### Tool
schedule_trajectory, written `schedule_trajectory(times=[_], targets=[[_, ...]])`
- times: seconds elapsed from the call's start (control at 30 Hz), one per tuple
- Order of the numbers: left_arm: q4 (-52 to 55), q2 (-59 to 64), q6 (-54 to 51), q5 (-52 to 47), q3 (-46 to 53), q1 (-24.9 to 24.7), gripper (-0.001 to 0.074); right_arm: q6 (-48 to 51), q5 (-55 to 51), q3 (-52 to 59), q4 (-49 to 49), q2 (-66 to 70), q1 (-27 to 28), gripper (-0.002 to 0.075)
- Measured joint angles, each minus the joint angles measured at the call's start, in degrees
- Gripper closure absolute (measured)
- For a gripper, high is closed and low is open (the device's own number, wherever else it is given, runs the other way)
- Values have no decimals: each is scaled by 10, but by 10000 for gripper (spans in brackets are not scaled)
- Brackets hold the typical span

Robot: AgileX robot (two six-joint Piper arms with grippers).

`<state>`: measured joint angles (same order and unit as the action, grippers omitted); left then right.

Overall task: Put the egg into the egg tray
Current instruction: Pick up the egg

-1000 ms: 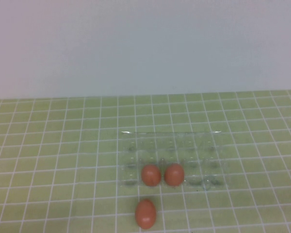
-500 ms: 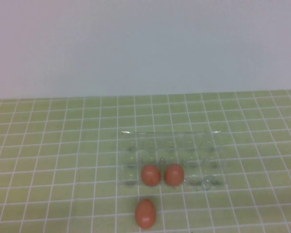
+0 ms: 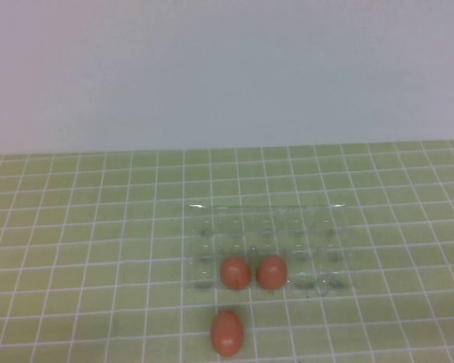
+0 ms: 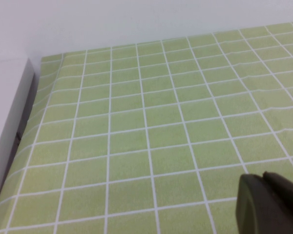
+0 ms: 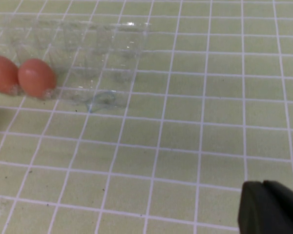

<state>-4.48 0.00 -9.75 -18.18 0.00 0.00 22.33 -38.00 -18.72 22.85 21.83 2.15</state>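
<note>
the egg (image 3: 227, 333) lies loose on the green grid cloth (image 3: 83, 227), at 6 o'clock of the egg tray (image 3: 329, 281), just outside its near edge. two eggs (image 3: 253, 273) already sit in near-row cups. my left gripper (image 4: 268, 204) and right gripper (image 5: 268, 207) hang parked over the cloth, holding nothing; opening: cannot tell. egg not yet approached, i judge.

Green grid-lined table (image 3: 83, 227), white wall along far edge. Clear egg tray (image 3: 266, 246) flat on the cloth, right of middle, nearer the front edge than the far one; two brown eggs (image 3: 253, 272) seated side by side in its front row. One loose egg (image 3: 227, 332) directly on the table, just before the tray's front-left corner, near the front edge.
</note>
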Motion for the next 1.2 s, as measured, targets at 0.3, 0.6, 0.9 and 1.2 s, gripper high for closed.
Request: schedule_trajectory(times=[0.3,0.6,0.9,1.2], targets=[[0,0,0,0,0,0,736,1,4,3,1,0,-10,728],[0,0,0,0,0,0,736,1,5,3,1,0,-74,728],[0,0,0,0,0,0,737,-61,41,-5,1,24,-75,728],[0,0,0,0,0,0,736,-111,-67,-136,6,234,-82,728]])
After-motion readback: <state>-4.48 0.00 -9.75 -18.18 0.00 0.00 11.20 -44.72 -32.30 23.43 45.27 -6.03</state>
